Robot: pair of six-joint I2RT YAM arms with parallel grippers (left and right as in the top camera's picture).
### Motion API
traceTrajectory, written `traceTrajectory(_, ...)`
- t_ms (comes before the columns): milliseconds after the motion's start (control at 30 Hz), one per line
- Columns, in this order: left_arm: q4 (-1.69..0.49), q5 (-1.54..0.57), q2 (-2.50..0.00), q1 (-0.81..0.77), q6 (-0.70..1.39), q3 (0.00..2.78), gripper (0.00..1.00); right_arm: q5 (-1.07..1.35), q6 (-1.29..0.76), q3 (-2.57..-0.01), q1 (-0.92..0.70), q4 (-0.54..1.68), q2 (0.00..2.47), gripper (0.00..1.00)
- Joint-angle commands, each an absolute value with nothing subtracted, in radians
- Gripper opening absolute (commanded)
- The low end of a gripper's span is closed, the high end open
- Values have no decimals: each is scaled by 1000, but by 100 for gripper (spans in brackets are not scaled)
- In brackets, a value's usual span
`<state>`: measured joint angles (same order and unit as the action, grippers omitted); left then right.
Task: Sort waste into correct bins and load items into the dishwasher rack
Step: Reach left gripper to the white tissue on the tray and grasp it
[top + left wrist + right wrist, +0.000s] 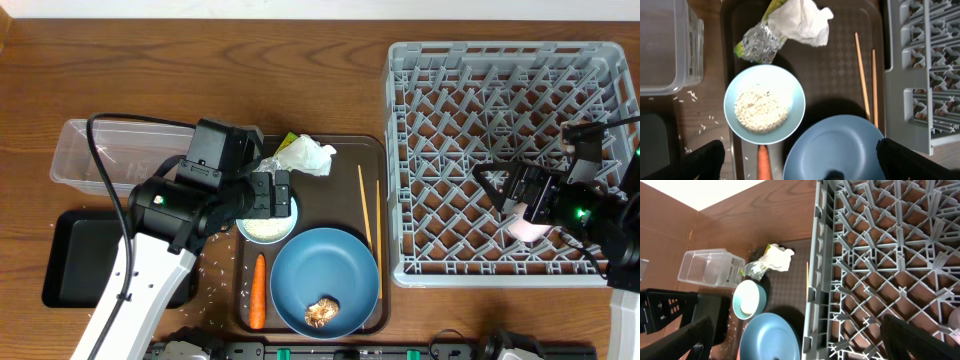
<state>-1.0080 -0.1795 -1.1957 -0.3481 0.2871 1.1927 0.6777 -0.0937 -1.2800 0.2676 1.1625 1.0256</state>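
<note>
Cup of rice sat directly under my left end effector, released and empty, far nearer than my right end effector, also released, over the rack.

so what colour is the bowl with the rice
Light blue; the bowl shows best in the left wrist view.

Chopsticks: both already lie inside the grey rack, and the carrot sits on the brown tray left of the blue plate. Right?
Not quite. The chopsticks are not inside the grey rack; the overhead view shows them lying on the brown tray, along its right side beside the rack. The carrot does sit on that tray left of the blue plate.
</note>
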Motion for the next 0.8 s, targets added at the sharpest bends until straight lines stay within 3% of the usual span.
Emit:
traceTrajectory(0, -1033, -170, -1219, -350, 278, 1195, 98, 684, -72, -1290, 259, 1163, 1026, 99)
traceTrajectory(233, -1129, -170, -1307, -351, 290, 1195, 99, 684, -72, -1290, 259, 1166, 1026, 99)
traceTrajectory(433, -1117, -170, -1416, -375, 293, 1195, 84, 685, -72, -1290, 259, 1172, 1026, 99)
traceTrajectory(767, -1032, -36, -1589, -495, 345, 1195, 83, 669, -70, -1290, 259, 1182, 1026, 99)
